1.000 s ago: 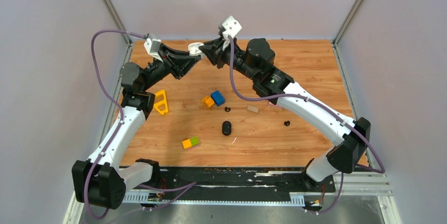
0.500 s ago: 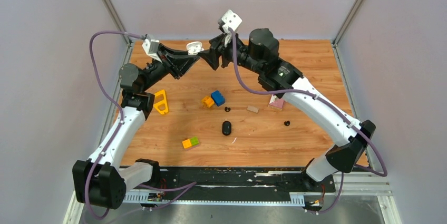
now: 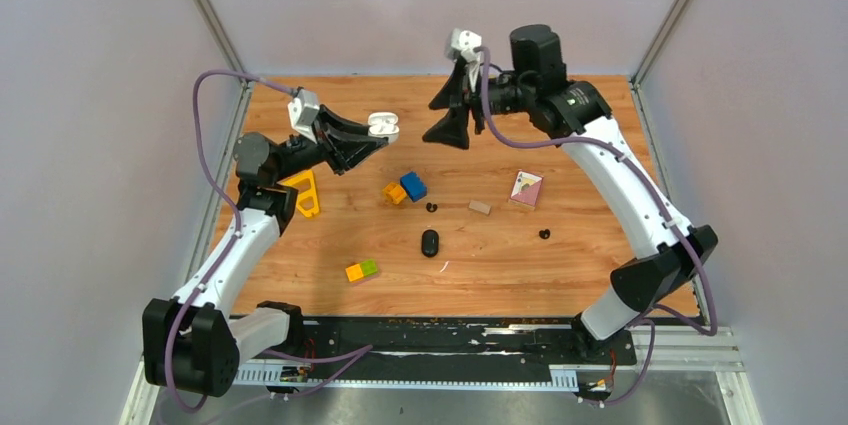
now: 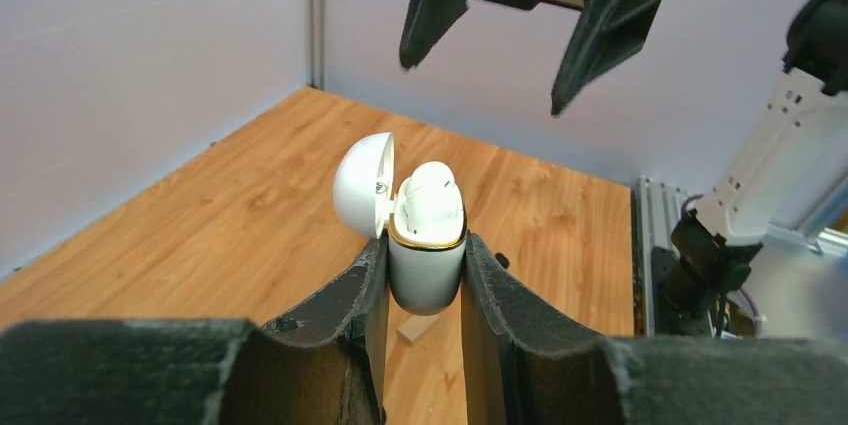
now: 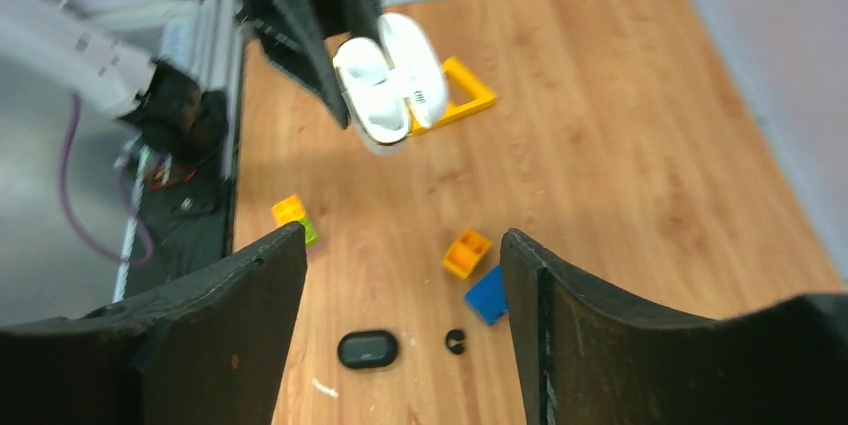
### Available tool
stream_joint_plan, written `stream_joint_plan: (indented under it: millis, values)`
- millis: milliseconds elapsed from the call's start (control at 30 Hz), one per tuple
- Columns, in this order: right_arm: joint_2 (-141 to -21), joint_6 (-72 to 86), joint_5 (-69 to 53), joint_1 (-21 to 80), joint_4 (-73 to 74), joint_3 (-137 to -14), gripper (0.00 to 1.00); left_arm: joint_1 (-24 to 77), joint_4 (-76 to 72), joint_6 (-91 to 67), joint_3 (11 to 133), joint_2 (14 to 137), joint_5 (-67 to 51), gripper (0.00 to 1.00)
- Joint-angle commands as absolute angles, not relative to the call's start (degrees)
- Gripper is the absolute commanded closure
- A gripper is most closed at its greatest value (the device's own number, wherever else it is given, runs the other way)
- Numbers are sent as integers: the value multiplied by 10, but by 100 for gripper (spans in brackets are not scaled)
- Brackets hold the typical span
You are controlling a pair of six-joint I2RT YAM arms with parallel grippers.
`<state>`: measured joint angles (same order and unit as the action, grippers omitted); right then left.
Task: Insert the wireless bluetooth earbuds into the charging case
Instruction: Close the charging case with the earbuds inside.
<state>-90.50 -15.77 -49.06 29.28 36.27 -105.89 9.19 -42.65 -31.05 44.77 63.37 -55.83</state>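
Now right gripper [image 3: 430, 122] pulled clear, 3 o'clock of charging case [image 3: 383, 125], spread wide, empty. Left gripper [image 4: 427, 245] clamps it.

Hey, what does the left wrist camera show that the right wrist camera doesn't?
Left wrist only: a white earbud seated in the white charging case, and a tan block below it. Right wrist only: the black oval case, a black earbud beside it, and the orange block. Both: that white case, lid open, clamped in the left gripper, plus the open right gripper.
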Motion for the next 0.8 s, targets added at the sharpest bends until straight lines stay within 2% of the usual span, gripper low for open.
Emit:
stream_joint_plan:
  millis: [0,100,433,633,767]
  values:
    - [-945,-326,-589,317,497,-1069,25,98,-439,-254,440,625,-630,100]
    - [-969,-400,-569,347,530,-1079,19,112,-418,-229,442,627,-645,100]
    - [-982,-414,-523,396,497,-1089,18,133,-369,-217,455,650,-640,100]
    - [-904,-457,-423,423,450,-1023,19,135,-348,-257,468,680,-591,100]
    - [-840,-406,-308,425,385,-951,17,137,-338,-273,473,704,-574,100]
